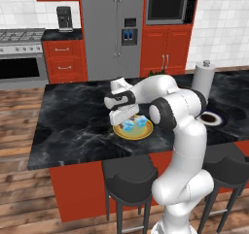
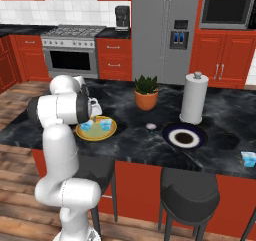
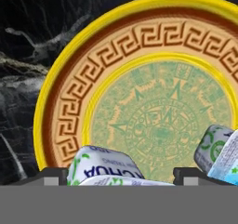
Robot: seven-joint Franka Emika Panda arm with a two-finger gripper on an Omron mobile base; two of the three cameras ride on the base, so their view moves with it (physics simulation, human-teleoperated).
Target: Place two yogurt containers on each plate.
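Showing task approx. half done: yellow-orange plate (image 1: 133,129), centre of left base view, carries two yogurt cups, one (image 1: 128,125) at its left and one (image 1: 141,122) at its right. Gripper (image 1: 124,115) hangs just above the plate's left part. In hand view a cup (image 3: 100,166) sits between the fingertips at bottom edge, w/ the second cup (image 3: 214,146) at lower right, both over the plate's pale green centre; whether the jaws clamp the near cup or stand apart from it cannot be told. Navy-rimmed plate (image 2: 172,137), right of centre in right base view, has no cups. Remaining: a small cup (image 2: 151,127) on the counter (image 2: 130,150) just left of that plate, and another (image 2: 248,158) at far right edge, well apart. Both appear destined for the navy plate.
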